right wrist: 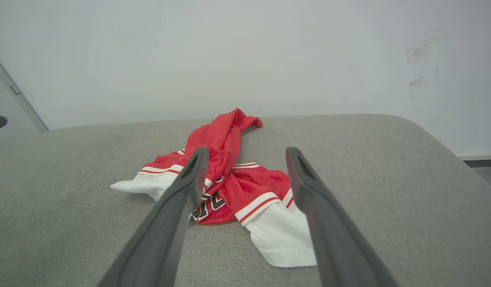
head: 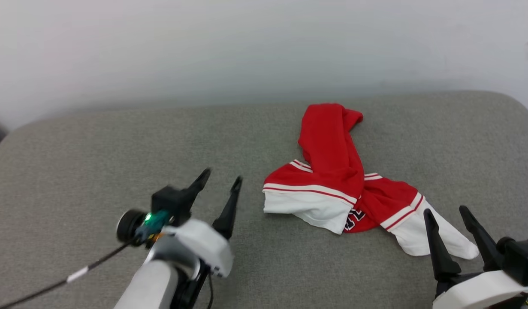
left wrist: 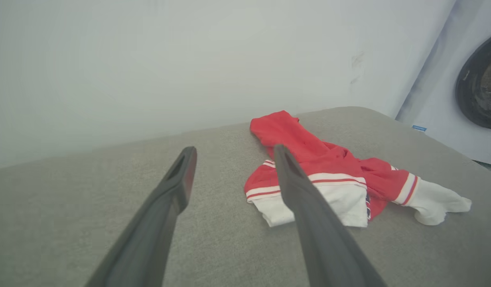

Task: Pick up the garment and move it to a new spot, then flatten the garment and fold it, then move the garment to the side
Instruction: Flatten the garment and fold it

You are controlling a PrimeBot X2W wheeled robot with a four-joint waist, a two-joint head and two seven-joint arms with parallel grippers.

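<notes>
- Grey fabric-covered surface with rounded corners, set against a plain pale wall.
- Garment: red shirt, bunched and twisted, lying on the surface right of centre in the head view. It is not spread flat.
- Its red body runs as a rumpled band from the far edge toward the robot and crosses over the striped trim.
- Two white sleeve ends face the robot. One lies near the middle, the other trails off toward the robot's right.
- Black, white-outlined lettering peeks out between the sleeves, mostly hidden in folds.
- Right claw: released, fingers spread wide and gripping nothing. It sits at the near right edge of the garment, with one fingertip overlapping the right sleeve end in the head view. Whether it touches the cloth I cannot tell.
- In the right wrist view the shirt lies straight ahead, framed between the two fingers.
- Left claw: released too, fingers apart and empty. It is over bare surface to the left of the garment, clear of the cloth and near the middle sleeve end.
- Beyond the surface's far right corner in the left wrist view stands a white appliance with a dark round door.
</notes>
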